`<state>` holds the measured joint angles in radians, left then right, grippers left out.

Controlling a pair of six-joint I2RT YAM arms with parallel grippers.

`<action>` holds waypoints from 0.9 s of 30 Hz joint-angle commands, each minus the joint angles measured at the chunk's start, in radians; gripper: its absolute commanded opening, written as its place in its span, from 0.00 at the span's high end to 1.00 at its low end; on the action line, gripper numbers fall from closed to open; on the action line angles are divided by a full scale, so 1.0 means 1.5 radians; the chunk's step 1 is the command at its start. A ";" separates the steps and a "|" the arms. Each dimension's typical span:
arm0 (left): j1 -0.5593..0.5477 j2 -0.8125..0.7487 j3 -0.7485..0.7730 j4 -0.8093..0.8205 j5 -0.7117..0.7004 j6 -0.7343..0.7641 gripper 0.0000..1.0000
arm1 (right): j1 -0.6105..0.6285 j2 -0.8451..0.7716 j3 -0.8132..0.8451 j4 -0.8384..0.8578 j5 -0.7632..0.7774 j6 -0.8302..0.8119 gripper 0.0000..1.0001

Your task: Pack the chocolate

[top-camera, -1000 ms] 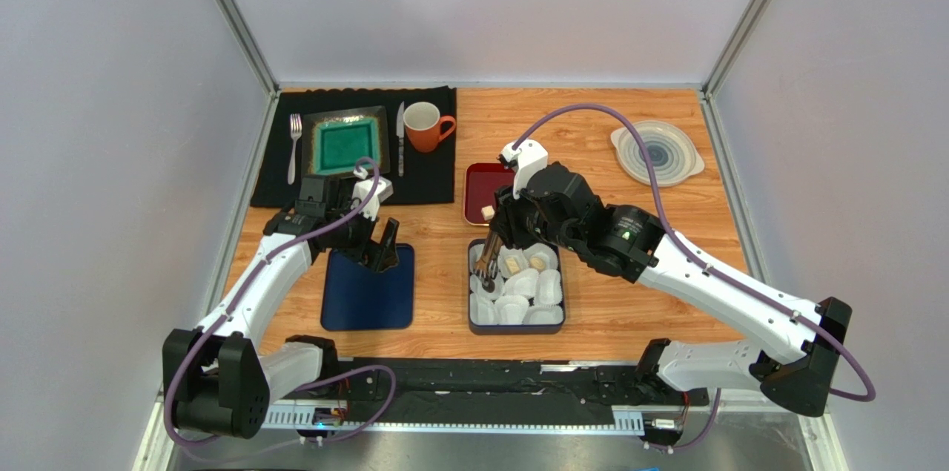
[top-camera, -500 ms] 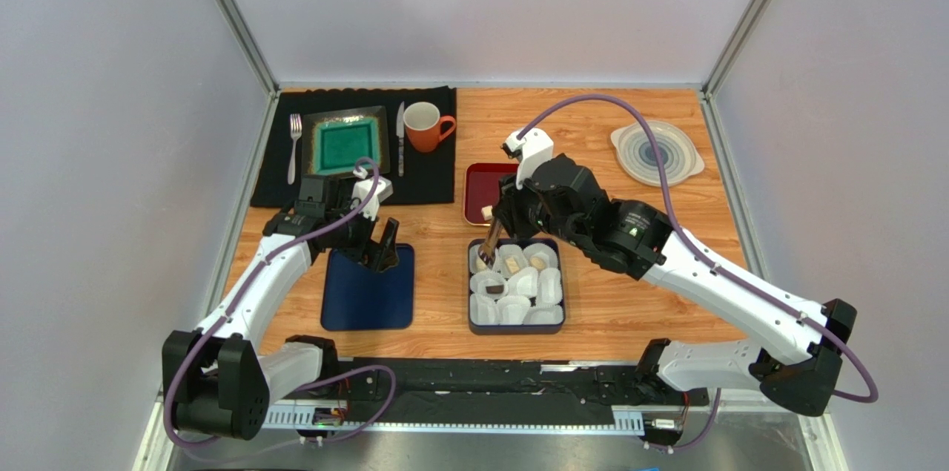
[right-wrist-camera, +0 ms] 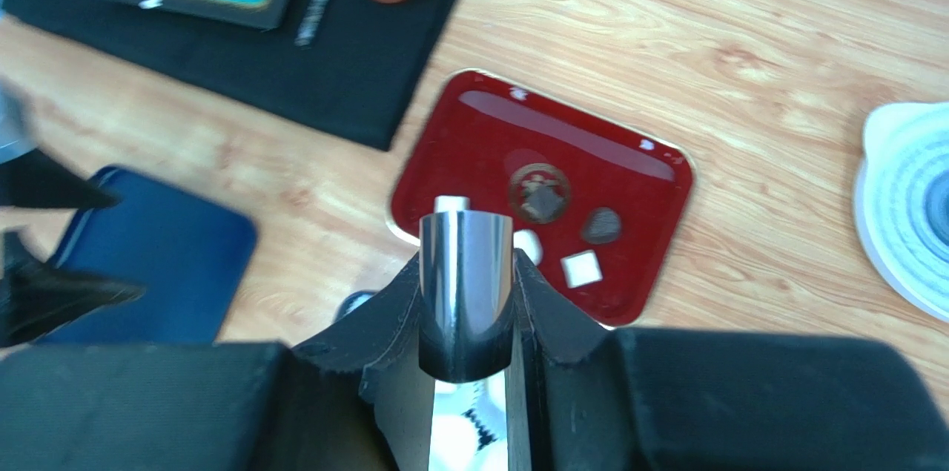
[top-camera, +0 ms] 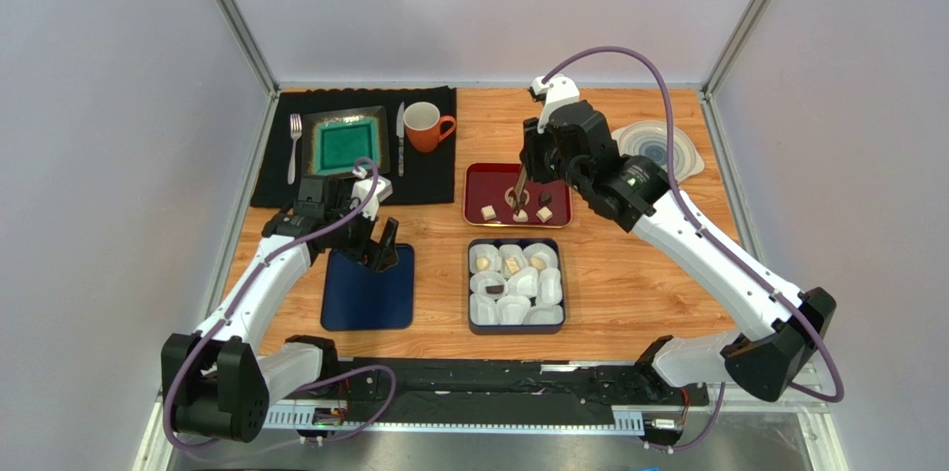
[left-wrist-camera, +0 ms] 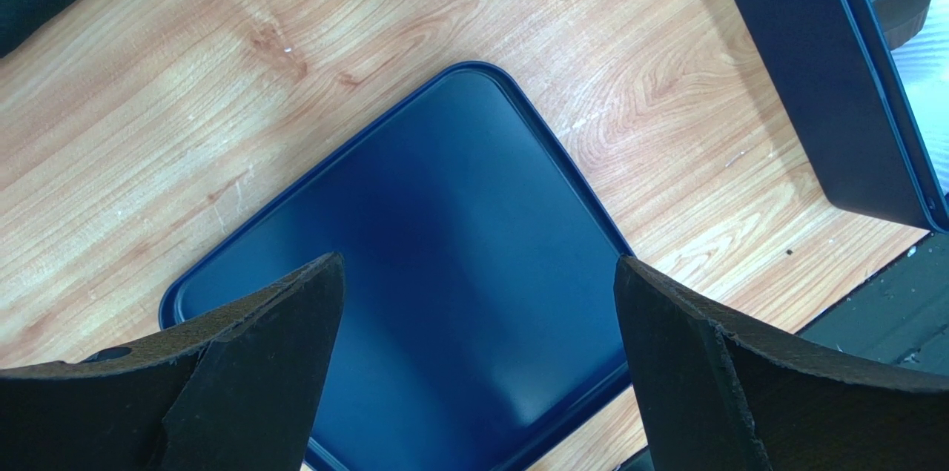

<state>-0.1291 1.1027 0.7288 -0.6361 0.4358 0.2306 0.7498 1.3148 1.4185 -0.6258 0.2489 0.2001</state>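
Several pieces of chocolate [right-wrist-camera: 581, 267], dark and cream-white, lie on the red tray [top-camera: 481, 177] [right-wrist-camera: 468, 143]. More chocolate [top-camera: 493, 287] sits in white paper cups inside the dark blue box [top-camera: 516, 323]. My right gripper [top-camera: 524, 165] [right-wrist-camera: 467, 265] hangs over the red tray, shut on steel tongs [top-camera: 519, 186] [right-wrist-camera: 466, 293] whose tips point down at the tray. My left gripper [top-camera: 384, 246] [left-wrist-camera: 479, 271] stands open, holding nothing, just above the blue lid [top-camera: 368, 291] [left-wrist-camera: 446, 271].
A black mat [top-camera: 434, 176] at the back left carries a teal plate [top-camera: 346, 143], fork [top-camera: 294, 146], knife [top-camera: 400, 140] and orange mug [top-camera: 424, 126]. A pale round lid [top-camera: 657, 151] lies at the back right. The box's wall [left-wrist-camera: 802, 71] stands right of my left gripper.
My right arm has lifted the tongs out of the blue box and swung back to hover over the red tray. The left arm has not moved.
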 commanded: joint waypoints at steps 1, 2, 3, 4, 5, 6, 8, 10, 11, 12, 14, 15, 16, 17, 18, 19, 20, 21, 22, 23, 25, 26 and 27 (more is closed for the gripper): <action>0.003 -0.018 0.008 0.009 0.007 0.004 0.01 | -0.047 0.031 0.027 0.062 -0.021 -0.022 0.78; 0.004 -0.017 0.008 0.008 0.008 0.003 0.01 | -0.058 0.039 0.028 0.070 -0.021 -0.023 0.78; 0.003 -0.017 0.008 0.008 0.010 0.003 0.01 | -0.063 0.058 0.031 0.075 -0.023 -0.025 0.79; 0.003 -0.016 0.008 0.010 0.011 0.002 0.01 | -0.067 0.067 0.033 0.081 -0.023 -0.028 0.79; 0.003 -0.014 0.008 0.009 0.012 0.001 0.01 | -0.074 0.076 0.038 0.091 -0.024 -0.027 0.79; 0.004 -0.011 0.008 0.010 0.015 0.001 0.01 | -0.076 0.091 0.038 0.098 -0.023 -0.027 0.79; 0.003 -0.008 0.010 0.011 0.014 0.001 0.01 | -0.081 0.112 0.044 0.115 -0.015 -0.026 0.78; 0.004 -0.007 0.008 0.011 0.015 0.001 0.01 | -0.085 0.128 0.051 0.123 -0.013 -0.027 0.75; 0.004 -0.007 0.009 0.011 0.014 0.002 0.01 | -0.087 0.141 0.058 0.127 -0.011 -0.026 0.73; 0.004 -0.007 0.006 0.013 0.014 0.003 0.01 | -0.089 0.147 0.062 0.129 -0.007 -0.027 0.71; 0.004 -0.007 0.005 0.013 0.012 0.004 0.01 | -0.091 0.161 0.067 0.133 0.000 -0.024 0.69; 0.004 -0.007 0.005 0.012 0.011 0.003 0.01 | -0.092 0.164 0.067 0.136 0.003 -0.023 0.67; 0.003 -0.008 0.004 0.013 0.011 0.004 0.01 | -0.094 0.166 0.067 0.137 0.006 -0.022 0.67; 0.003 -0.007 0.004 0.013 0.009 0.005 0.01 | -0.095 0.170 0.067 0.139 0.008 -0.022 0.66; 0.003 -0.009 0.004 0.013 0.009 0.005 0.01 | -0.098 0.173 0.067 0.139 0.007 -0.017 0.66; 0.003 -0.009 0.004 0.012 0.008 0.006 0.01 | -0.103 0.174 0.067 0.140 0.006 -0.016 0.65; 0.003 -0.009 0.004 0.014 0.007 0.006 0.01 | -0.105 0.176 0.066 0.140 0.002 -0.015 0.65; 0.003 -0.010 0.005 0.013 0.007 0.007 0.01 | -0.108 0.176 0.064 0.139 0.003 -0.014 0.65; 0.003 -0.010 0.005 0.013 0.007 0.007 0.01 | -0.109 0.175 0.063 0.139 0.003 -0.014 0.65; 0.003 -0.010 0.005 0.013 0.006 0.007 0.01 | -0.111 0.176 0.062 0.140 0.004 -0.013 0.65; 0.004 -0.012 0.006 0.013 0.007 0.006 0.01 | -0.114 0.176 0.059 0.141 0.008 -0.015 0.65; 0.003 -0.011 0.005 0.012 0.008 0.007 0.01 | -0.114 0.177 0.058 0.140 0.010 -0.016 0.65; 0.003 -0.011 0.006 0.012 0.008 0.006 0.01 | -0.116 0.176 0.056 0.140 0.010 -0.015 0.65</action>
<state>-0.1287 1.0992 0.7284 -0.6346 0.4362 0.2317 0.5842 1.5841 1.4673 -0.4789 0.2356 0.1757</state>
